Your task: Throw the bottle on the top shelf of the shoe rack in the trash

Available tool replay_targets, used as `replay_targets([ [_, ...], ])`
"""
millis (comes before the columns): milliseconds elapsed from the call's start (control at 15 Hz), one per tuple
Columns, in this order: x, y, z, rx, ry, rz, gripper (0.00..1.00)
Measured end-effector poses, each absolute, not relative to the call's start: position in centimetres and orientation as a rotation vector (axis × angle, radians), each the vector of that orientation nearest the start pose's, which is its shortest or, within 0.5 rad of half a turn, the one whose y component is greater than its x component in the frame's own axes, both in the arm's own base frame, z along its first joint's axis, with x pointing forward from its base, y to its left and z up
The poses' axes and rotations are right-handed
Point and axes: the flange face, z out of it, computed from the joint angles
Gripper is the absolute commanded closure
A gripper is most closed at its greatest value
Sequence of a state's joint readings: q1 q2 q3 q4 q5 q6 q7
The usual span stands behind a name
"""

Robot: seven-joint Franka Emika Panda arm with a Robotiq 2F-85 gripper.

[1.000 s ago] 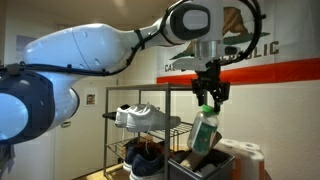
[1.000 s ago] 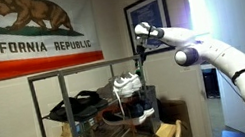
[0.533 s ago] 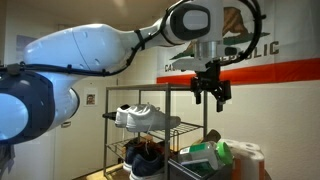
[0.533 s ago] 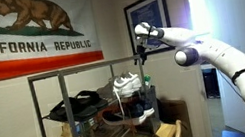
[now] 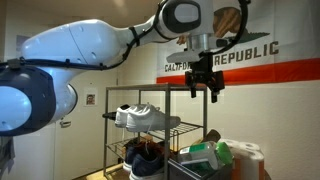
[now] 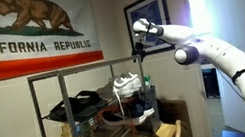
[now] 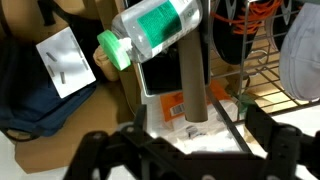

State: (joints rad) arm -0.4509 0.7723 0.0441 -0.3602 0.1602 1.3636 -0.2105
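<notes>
The gripper [image 5: 203, 90] hangs empty with its fingers spread wide. The bottle [image 5: 203, 152] lies well below it, almost straight underneath, on its side in the top of the trash [image 5: 183, 166]. In the wrist view the bottle [image 7: 160, 28] sits beyond the fingertips, its long axis slanted and its cap end toward the finger at that view's left; the drop looks done, so the arm need only pull clear

A: What kind of site is this?
B: A home. Lived-in room, not a lab.
A: Evidence?
B: California Republic flag [image 6: 26, 40] hung on the wall, framed picture [image 6: 150, 11] next to it. Open shoe rack [image 6: 72, 71] loaded with footwear, white sneaker [image 5: 145, 117] on a shelf. In the wrist view, a dark bag [image 7: 35, 100] slumped on the floor with a paper sheet [image 7: 65, 60] on it.
</notes>
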Motion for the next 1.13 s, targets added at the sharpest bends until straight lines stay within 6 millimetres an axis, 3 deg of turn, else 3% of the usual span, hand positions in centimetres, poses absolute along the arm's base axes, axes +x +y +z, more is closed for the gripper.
replay_targets([
  [200,62.3,-25.3,69.3,-3.089,0.245,-0.364,0.0],
  [467,57.8,-22.3,74.6,-3.223,0.306,-0.264,0.0],
  [733,54.0,-18.8,79.5,-3.298,0.322,-0.269,0.0],
  [933,52.6,-15.6,82.0,-3.301,0.247,-0.335,0.0],
  [1133,52.3,-14.3,82.7,-3.304,0.214,-0.359,0.0],
])
